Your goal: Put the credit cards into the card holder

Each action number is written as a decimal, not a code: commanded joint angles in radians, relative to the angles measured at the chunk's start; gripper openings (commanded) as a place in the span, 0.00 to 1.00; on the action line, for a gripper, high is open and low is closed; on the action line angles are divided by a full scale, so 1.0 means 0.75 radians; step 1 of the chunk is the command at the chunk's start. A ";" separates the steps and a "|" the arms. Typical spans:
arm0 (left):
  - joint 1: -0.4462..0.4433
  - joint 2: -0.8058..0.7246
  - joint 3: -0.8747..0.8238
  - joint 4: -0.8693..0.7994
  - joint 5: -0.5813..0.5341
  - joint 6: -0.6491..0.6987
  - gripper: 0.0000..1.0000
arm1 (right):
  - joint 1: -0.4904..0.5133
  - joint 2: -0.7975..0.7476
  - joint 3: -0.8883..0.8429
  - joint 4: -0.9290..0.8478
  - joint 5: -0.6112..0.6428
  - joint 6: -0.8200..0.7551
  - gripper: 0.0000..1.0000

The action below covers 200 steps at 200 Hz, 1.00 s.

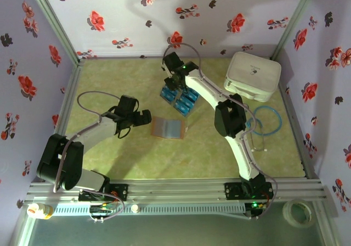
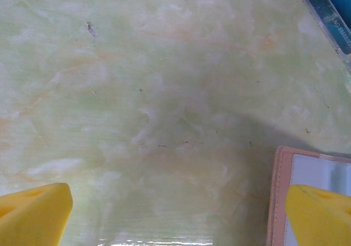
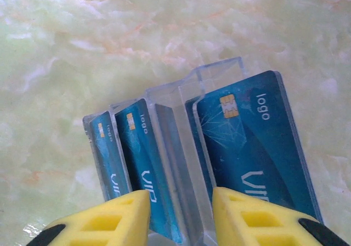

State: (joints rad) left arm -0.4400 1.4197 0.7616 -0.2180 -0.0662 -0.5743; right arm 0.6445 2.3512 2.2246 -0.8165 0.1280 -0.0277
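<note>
Several blue credit cards [image 3: 249, 139] stand on edge in the slots of a clear plastic rack [image 3: 176, 125]; from above they show as a blue cluster [image 1: 181, 99]. My right gripper [image 3: 181, 202] hangs right over the rack. Its yellow fingers [image 3: 104, 218] stand a little apart, astride a card [image 3: 143, 158] and a clear divider, and nothing is lifted. The tan card holder [image 1: 169, 128] lies flat mid-table. My left gripper [image 1: 143, 117] is wide open just left of it, low over the table. The holder's edge [image 2: 278, 202] shows by its right finger [image 2: 318, 216].
A big white rounded box [image 1: 252, 76] sits at the back right. A blue cable ring [image 1: 264, 119] lies right of the right arm. Floral walls close the table [image 1: 131, 152] on three sides. A rack corner with a card [image 2: 329, 7] shows in the left wrist view.
</note>
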 commanded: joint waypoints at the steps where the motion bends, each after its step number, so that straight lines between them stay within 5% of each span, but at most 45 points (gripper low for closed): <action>1: 0.009 -0.018 -0.011 -0.007 0.018 -0.014 1.00 | 0.021 -0.033 0.002 -0.014 0.030 -0.022 0.35; 200: 0.010 -0.019 -0.017 -0.002 0.018 -0.015 1.00 | 0.010 0.059 0.022 -0.018 0.087 -0.073 0.26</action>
State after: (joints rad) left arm -0.4400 1.4197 0.7559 -0.2180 -0.0662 -0.5743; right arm 0.6590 2.3737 2.2219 -0.8150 0.1772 -0.0612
